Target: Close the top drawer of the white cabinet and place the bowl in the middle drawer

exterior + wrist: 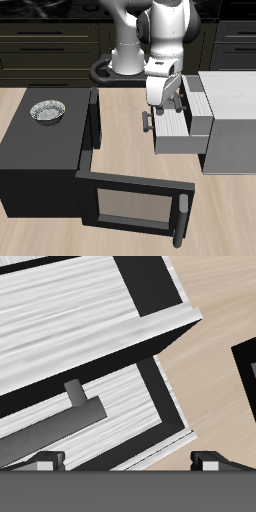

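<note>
The white cabinet (232, 110) stands at the table's side with two drawers pulled out. The top drawer (194, 101) is open; its striped white inside (70, 316) and dark bar handle (55, 434) show in the wrist view. The middle drawer (180, 138) sticks out farther below it (125, 406), with a dark handle (150, 120) at its front. My gripper (167, 102) hovers over the drawers' front ends, open and empty, with its fingertips (44, 462) wide apart. The silvery bowl (47, 111) sits on top of the black box, far from the gripper.
A large black box (40, 150) stands across the table from the cabinet. Its hinged door (135, 203) hangs open toward the table's front edge. A dark upright panel (92, 120) stands between the box and the drawers.
</note>
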Robot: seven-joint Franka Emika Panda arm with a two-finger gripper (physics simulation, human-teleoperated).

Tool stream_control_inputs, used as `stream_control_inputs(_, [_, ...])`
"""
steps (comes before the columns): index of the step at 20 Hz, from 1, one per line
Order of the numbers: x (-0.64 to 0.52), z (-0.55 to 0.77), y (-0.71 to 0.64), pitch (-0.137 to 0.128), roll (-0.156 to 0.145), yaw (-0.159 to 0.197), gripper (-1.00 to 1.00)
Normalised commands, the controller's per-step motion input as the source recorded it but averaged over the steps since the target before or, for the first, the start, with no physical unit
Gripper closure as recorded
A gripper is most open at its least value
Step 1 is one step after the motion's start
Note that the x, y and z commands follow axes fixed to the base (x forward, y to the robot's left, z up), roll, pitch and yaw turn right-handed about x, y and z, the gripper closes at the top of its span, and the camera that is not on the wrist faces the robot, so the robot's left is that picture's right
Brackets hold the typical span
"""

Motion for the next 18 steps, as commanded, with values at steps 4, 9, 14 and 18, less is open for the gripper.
stream_control_inputs(4, [0.02, -0.06, 0.25, -0.029, 0.05, -0.017, -1.0])
stream_control_inputs(9, [0.02, -0.11, 0.3, 0.003, 0.05, 0.012, -1.0])
stream_control_inputs(14, [-0.02, -0.02, 0.26, -0.025, 0.055, 0.002, -1.0])
stream_control_inputs(18, [0.01, -0.01, 0.26, -0.018, 0.039, -0.02, -1.0])
